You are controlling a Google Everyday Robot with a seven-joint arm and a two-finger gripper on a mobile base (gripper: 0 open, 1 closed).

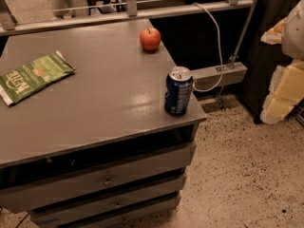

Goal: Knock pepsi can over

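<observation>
- Grey table [95, 113] over a speckled floor [247, 175], with drawers [108, 180] stacked under its front edge.
- Pepsi can [178, 91] upright, silver top and tab facing up, right at the table's front right corner and close to both edges; not yet knocked over.
- Claw partly in view at the right edge, spread open. The can is to the left of it. No way to judge the side of approach.
- Main risk, judging from that corner spot: a push toward the right or front edge, likely sending the can off the table onto the floor instead of merely tipping it. Safer to push toward the table's middle.
- Contact too low on the can: likely to slide it upright across the smooth, shiny top rather than topple it. Better to strike high.
- Once down, probably prone to rolling, being round, and possibly over an edge so near.
- Apple [150, 38] well apart at the far edge, green snack bag [33, 76] well apart on the opposite side: little chance of hitting either, short of a wide swing.
- White cable [216, 37] hanging beyond the right edge, near the can: a possible snag for an approach from that side.
</observation>
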